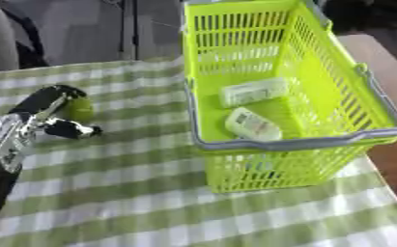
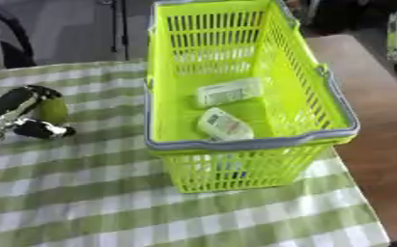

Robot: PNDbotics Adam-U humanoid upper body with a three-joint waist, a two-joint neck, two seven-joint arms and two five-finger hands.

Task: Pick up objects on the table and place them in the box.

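Fingers of the left hand point(image 1: 45, 113) are curled around a small green object point(image 1: 79, 108), with the thumb point(image 1: 73, 129) reaching out below it toward the right. This hand enters from the left side of the view, black with silver parts, and it stays over the green and white checked tablecloth point(image 1: 150, 202). Whether the green object touches the cloth or is lifted a little, I cannot tell. The right hand does not appear in either view.

To the right of the hand, well apart from it, stands a bright yellow-green basket point(image 1: 366, 108) with a grey rim, its near wall resting on the cloth. Inside the basket two pale packages are lying on the bottom. One rounded white package point(image 2: 225, 125) is nearer to the front wall and is tilted. Behind it, the rectangular white package point(image 2: 228, 91) lies more toward the middle of the bottom, just apart from the first one.

On the right of the basket the brown table surface point(image 2: 379, 144) shows beside the cloth
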